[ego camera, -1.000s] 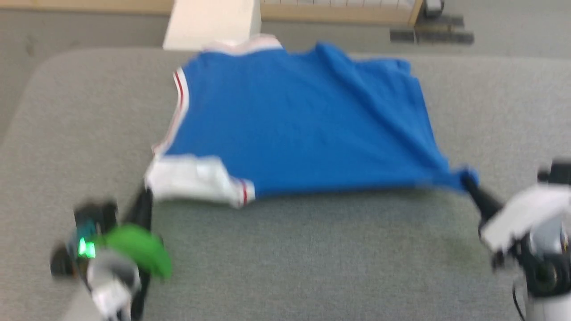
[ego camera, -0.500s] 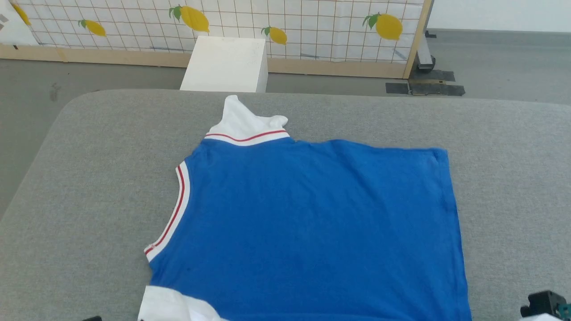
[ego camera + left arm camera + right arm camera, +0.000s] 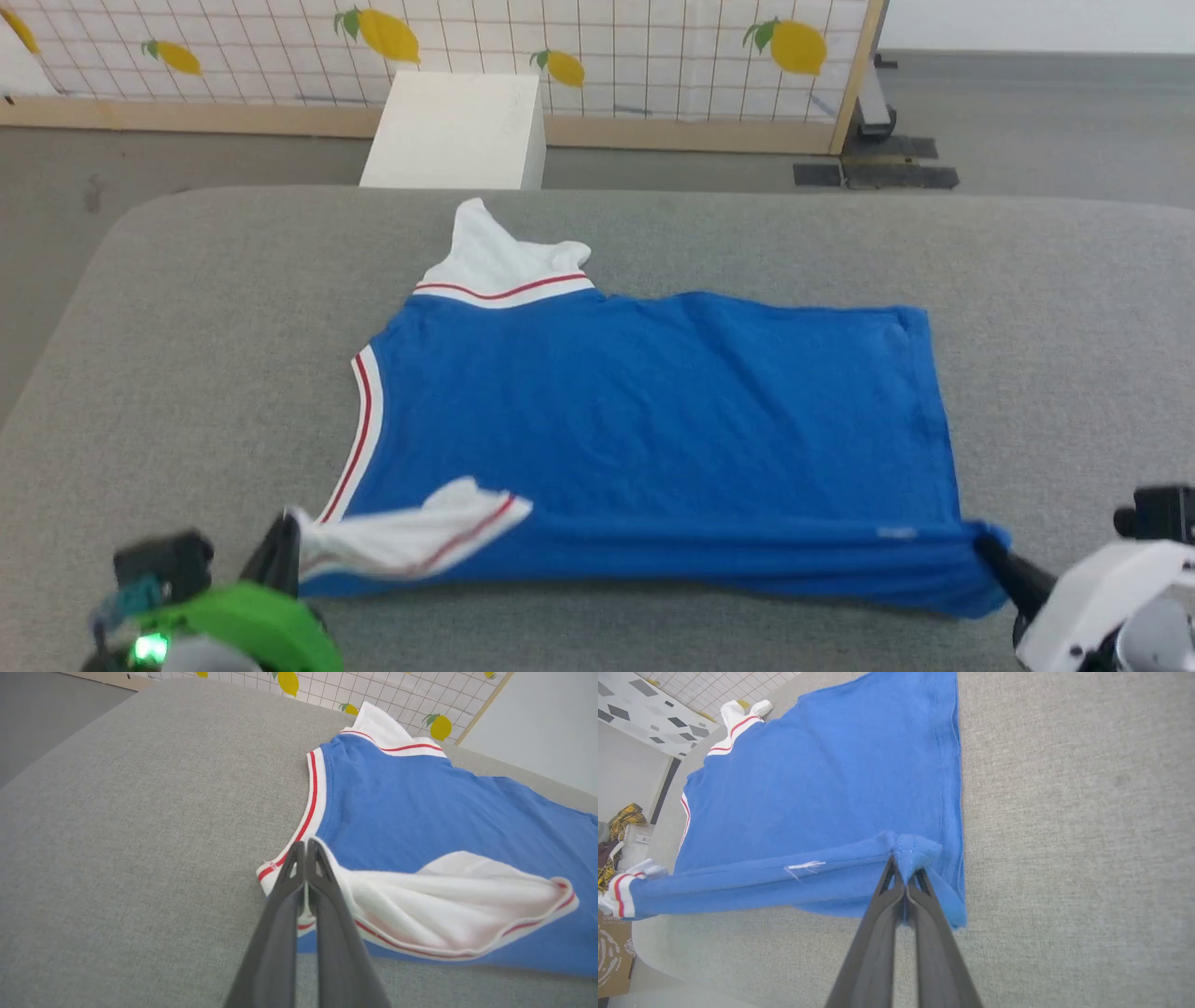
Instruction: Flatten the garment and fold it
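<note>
The garment (image 3: 653, 420) is a royal-blue shirt with white sleeves and red-and-white trim, spread on the grey table (image 3: 187, 308). Its near edge is lifted and stretched between both grippers. My left gripper (image 3: 285, 551) is shut on the white near-left sleeve (image 3: 444, 905), seen up close in the left wrist view at the left gripper (image 3: 306, 847). My right gripper (image 3: 990, 551) is shut on the blue near-right hem corner (image 3: 910, 851), with the right gripper (image 3: 903, 868) pinching bunched cloth. The far white sleeve (image 3: 504, 252) lies crumpled.
Beyond the table's far edge stands a white box (image 3: 457, 121) on the floor, before a tiled panel with lemon prints (image 3: 607, 37). Bare grey tabletop lies left and right of the shirt. A cardboard box (image 3: 612, 956) and plaid cloth (image 3: 621, 821) sit off the table.
The head camera tilted up. The shirt has been drawn toward me and now lies flatter, its far right side no longer raised; both grippers keep hold of the near corners.
</note>
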{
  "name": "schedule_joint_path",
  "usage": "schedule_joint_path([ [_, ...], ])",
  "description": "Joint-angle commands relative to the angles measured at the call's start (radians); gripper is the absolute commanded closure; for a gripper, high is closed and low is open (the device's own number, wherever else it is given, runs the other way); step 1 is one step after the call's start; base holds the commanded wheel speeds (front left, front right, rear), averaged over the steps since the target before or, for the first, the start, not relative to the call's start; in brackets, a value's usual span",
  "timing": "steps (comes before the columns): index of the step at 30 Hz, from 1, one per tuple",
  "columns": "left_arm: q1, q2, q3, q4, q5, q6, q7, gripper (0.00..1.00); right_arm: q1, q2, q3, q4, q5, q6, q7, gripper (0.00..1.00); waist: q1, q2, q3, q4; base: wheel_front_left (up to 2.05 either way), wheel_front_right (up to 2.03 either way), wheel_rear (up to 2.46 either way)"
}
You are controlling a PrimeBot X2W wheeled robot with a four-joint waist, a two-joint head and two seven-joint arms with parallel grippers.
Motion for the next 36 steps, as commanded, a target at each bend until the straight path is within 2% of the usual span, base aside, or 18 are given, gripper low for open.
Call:
schedule_joint_path([
  [1, -0.057, 0.019, -0.005, 0.007, 0.015, -0.011, 0.01, 1.0, -0.039, -0.009, 0.003, 0.008, -0.019, -0.002, -0.002, 1.0, 0.0001, -0.0001, 0.024, 0.0, 0.0, 0.0, 0.0],
  [5, -0.192, 0.026, -0.03, 0.064, 0.035, -0.045, 0.026, 1.0, -0.12, -0.013, 0.017, 0.045, -0.071, -0.002, 0.02, 1.0, 0.0001, -0.0001, 0.079, -0.002, 0.0, 0.0, 0.0],
  [6, -0.279, 0.018, -0.043, 0.135, 0.037, -0.074, 0.024, 1.0, -0.183, -0.017, 0.043, 0.079, -0.124, -0.002, 0.029, 1.0, 0.0001, -0.0001, 0.127, -0.01, 0.0, 0.0, 0.0],
  [7, -0.298, 0.015, -0.05, 0.157, 0.039, -0.082, 0.023, 1.0, -0.2, -0.017, 0.051, 0.091, -0.134, -0.002, 0.029, 1.0, 0.0001, -0.0001, 0.138, -0.013, 0.0, 0.0, 0.0],
  [14, -0.378, -0.011, -0.077, 0.342, 0.033, -0.127, 0.009, 1.0, -0.299, -0.009, 0.093, 0.223, -0.175, -0.002, 0.05, 1.0, 0.0001, -0.0001, 0.211, -0.025, 0.0, 0.0, 0.0],
  [20, -0.425, -0.039, -0.084, 0.451, 0.022, -0.165, -0.038, 1.0, -0.314, -0.017, 0.099, 0.304, -0.185, -0.002, 0.096, 1.0, 0.0001, -0.0001, 0.217, -0.016, 0.0, 0.0, 0.0],
  [21, -0.432, -0.044, -0.082, 0.463, 0.018, -0.17, -0.049, 0.8, -0.317, -0.017, 0.095, 0.303, -0.176, -0.002, 0.09, 0.74, 0.0001, -0.0001, 0.212, -0.013, 0.0, 0.0, 0.0],
  [22, -0.436, -0.046, -0.082, 0.471, 0.015, -0.175, -0.053, 0.53, -0.318, -0.016, 0.091, 0.299, -0.166, -0.002, 0.082, 0.11, 0.0001, -0.0001, 0.206, -0.011, 0.0, 0.0, 0.0],
  [23, -0.442, -0.043, -0.082, 0.476, 0.019, -0.178, -0.064, 0.0, -0.318, -0.015, 0.084, 0.291, -0.151, -0.002, 0.068, 0.0, 0.0001, -0.0001, 0.198, -0.008, 0.0, 0.0, 0.0],
  [27, -0.441, -0.034, -0.056, 0.46, 0.01, -0.172, -0.106, 0.0, -0.307, -0.01, 0.046, 0.236, -0.103, -0.002, -0.003, 0.0, 0.0001, -0.0001, 0.164, -0.001, 0.0, 0.0, 0.0],
  [31, -0.394, -0.025, -0.029, 0.395, 0.0, -0.134, -0.119, 0.0, -0.274, -0.004, 0.008, 0.172, -0.069, -0.002, -0.061, 0.0, 0.0001, -0.0001, 0.135, 0.005, 0.0, 0.0, 0.0],
  [33, -0.351, -0.019, -0.028, 0.348, -0.002, -0.103, -0.089, 0.0, -0.25, -0.001, -0.004, 0.137, -0.064, -0.002, -0.075, 0.0, 0.0001, -0.0001, 0.125, 0.006, 0.0, 0.0, 0.0],
  [36, -0.272, -0.007, -0.036, 0.285, -0.02, -0.044, 0.025, 0.0, -0.212, 0.003, -0.021, 0.083, -0.065, -0.002, -0.078, 0.0, 0.0001, -0.0001, 0.114, 0.005, 0.0, 0.0, 0.0],
])
